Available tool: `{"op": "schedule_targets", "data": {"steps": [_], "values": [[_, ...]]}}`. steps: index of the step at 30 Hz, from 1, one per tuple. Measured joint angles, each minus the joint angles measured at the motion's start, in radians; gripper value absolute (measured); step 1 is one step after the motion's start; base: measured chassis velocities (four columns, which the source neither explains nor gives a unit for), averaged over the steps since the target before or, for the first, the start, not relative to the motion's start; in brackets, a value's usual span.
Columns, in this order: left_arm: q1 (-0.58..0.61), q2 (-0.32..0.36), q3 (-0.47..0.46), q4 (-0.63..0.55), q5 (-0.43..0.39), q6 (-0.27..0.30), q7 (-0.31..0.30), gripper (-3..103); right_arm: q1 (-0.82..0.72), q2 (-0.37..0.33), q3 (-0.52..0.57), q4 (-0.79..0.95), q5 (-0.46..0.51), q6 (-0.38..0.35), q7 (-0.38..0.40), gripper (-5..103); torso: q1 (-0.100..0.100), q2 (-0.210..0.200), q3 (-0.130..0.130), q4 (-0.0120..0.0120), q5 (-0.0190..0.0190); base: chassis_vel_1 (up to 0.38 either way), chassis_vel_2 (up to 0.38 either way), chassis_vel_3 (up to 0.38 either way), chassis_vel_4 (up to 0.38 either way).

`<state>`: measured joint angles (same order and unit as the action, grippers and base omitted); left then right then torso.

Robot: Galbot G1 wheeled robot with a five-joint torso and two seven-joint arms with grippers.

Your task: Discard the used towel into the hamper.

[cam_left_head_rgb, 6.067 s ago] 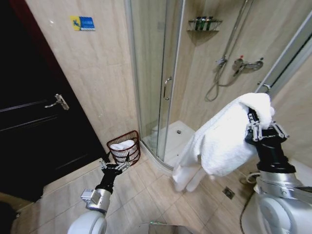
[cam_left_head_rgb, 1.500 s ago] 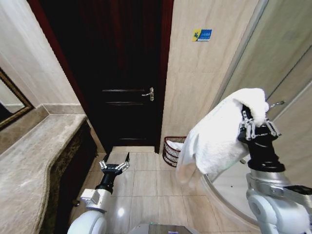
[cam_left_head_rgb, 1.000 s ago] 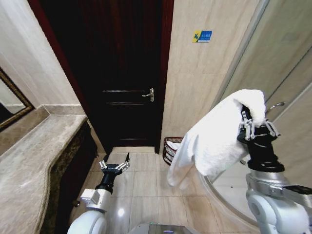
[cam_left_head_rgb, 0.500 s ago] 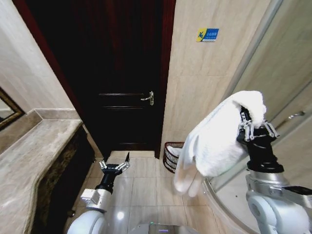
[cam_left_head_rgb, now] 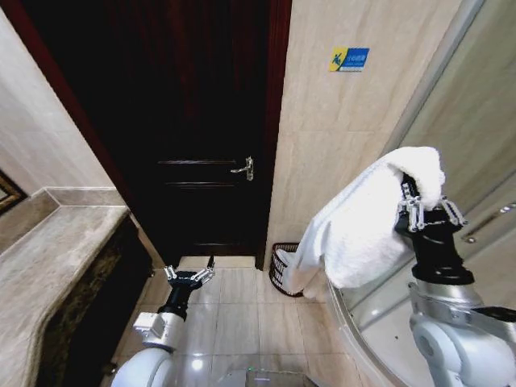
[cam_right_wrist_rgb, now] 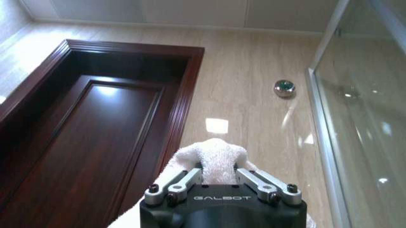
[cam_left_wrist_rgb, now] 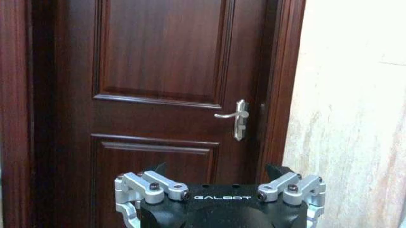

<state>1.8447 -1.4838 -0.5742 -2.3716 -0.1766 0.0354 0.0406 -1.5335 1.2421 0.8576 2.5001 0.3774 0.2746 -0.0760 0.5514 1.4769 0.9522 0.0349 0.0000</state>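
Towel is pinched in the raised right gripper, most of it draped loose. Hamper sits well below by the shower glass, so it could snag. Left gripper idles open, low.

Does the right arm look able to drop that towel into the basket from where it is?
Probably not yet. The right tool holds the towel high, while the hamper sits far off on the floor by the wall.

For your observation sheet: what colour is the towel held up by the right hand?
White; the towel shows best in the head view.
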Motion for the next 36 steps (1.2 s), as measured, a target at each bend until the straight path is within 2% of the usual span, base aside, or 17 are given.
{"op": "schedule_targets", "data": {"steps": [21,23,24,36], "values": [[0.0,0.0,0.0,0.0,0.0,0.0,0.0,100,-0.001,-0.002,0.014,0.0,0.009,0.003,-0.001,12,0.0,-0.001,0.0,-0.0001,-0.0003,-0.158,0.152,0.157,-0.156],[0.0,0.0,0.0,0.0,0.0,0.0,0.0,100,0.0,-0.002,0.016,0.0,0.011,0.004,-0.001,12,0.001,-0.001,0.0,0.0002,0.0006,-0.106,0.107,0.102,-0.122],[0.0,0.0,0.0,0.0,0.0,0.0,0.0,100,0.004,-0.003,0.019,0.0,0.012,0.004,-0.001,12,0.001,-0.001,0.0,0.0,-0.0004,-0.048,0.078,0.094,-0.057],[0.0,0.0,0.0,0.0,0.0,0.0,0.0,100,0.101,-0.081,0.057,-0.034,0.072,-0.022,0.01,12,-0.001,-0.001,-0.001,-0.0001,0.0001,0.009,-0.014,-0.014,0.001]]}}
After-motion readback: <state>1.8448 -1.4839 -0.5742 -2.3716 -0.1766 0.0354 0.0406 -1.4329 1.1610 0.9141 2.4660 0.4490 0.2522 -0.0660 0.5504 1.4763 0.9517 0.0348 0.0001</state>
